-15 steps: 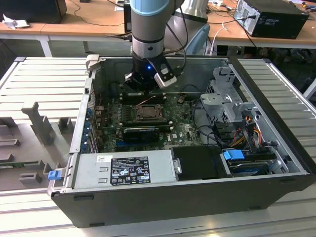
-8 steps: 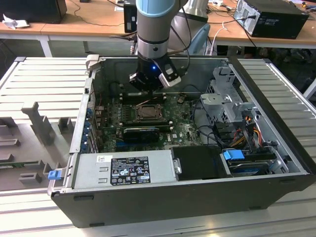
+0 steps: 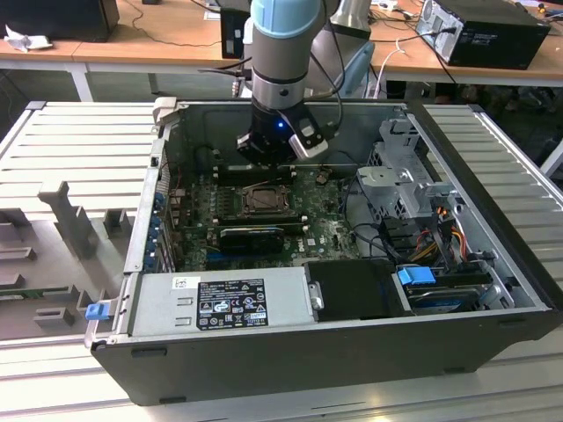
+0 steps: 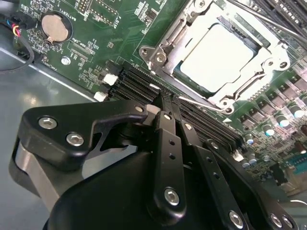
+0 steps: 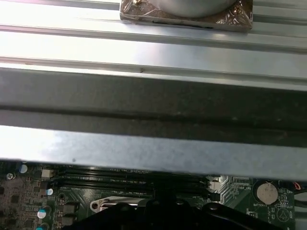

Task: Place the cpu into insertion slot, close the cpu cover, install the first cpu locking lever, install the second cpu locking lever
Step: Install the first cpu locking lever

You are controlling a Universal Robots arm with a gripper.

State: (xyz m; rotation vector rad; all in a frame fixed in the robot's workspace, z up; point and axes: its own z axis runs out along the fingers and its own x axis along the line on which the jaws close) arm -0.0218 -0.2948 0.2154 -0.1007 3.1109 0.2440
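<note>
From my remote seat, in the second wrist view I see the pincer (image 4: 165, 103) with fingers pressed together, holding nothing, tips poised over the black memory slots (image 4: 144, 81). The cpu (image 4: 220, 55) already sits in the insertion slot (image 4: 165, 48) under the cpu cover (image 4: 240, 88), just beyond the tips.
</note>
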